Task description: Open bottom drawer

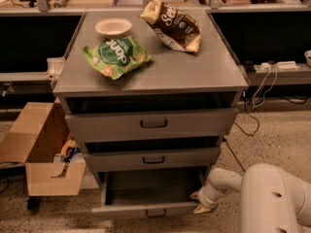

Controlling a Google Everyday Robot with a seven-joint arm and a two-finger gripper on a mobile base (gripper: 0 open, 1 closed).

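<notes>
The bottom drawer (126,210) is the lowest of three grey drawers in the cabinet (194,76). It stands pulled out toward me, and its plain grey interior (153,187) shows. Its small black loop handle (155,212) sits in the middle of the front. My gripper (199,203) is at the drawer's right front corner, close to or touching the drawer's side. My white arm (272,198) reaches in from the lower right.
The top drawer (153,124) and middle drawer (153,159) are each slightly ajar. A green chip bag (115,56), a brown snack bag (172,25) and a white bowl (113,27) lie on the cabinet top. An open cardboard box (43,149) stands on the left. Cables (252,101) hang on the right.
</notes>
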